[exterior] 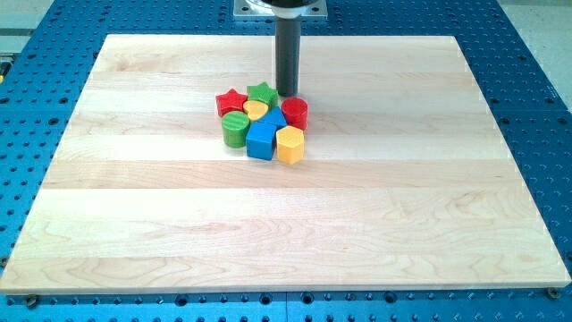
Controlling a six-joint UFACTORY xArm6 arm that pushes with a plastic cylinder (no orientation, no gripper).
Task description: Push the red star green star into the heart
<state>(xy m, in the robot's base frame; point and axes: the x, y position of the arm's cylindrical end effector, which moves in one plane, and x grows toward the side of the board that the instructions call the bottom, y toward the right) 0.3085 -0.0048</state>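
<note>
A red star (pixel 231 101) and a green star (pixel 262 92) sit side by side at the top of a tight cluster of blocks. A yellow heart (pixel 256 110) lies just below and between them, touching both. My tip (pixel 287 94) stands at the green star's right edge, just above the red cylinder (pixel 295 112). The rod rises straight to the view's top.
The cluster also holds a green cylinder (pixel 235 129), a blue cube (pixel 262 139), a blue block (pixel 276 118) behind it and a yellow hexagon block (pixel 290 144). All lie on a wooden board (pixel 134 224) over a blue perforated table (pixel 536 72).
</note>
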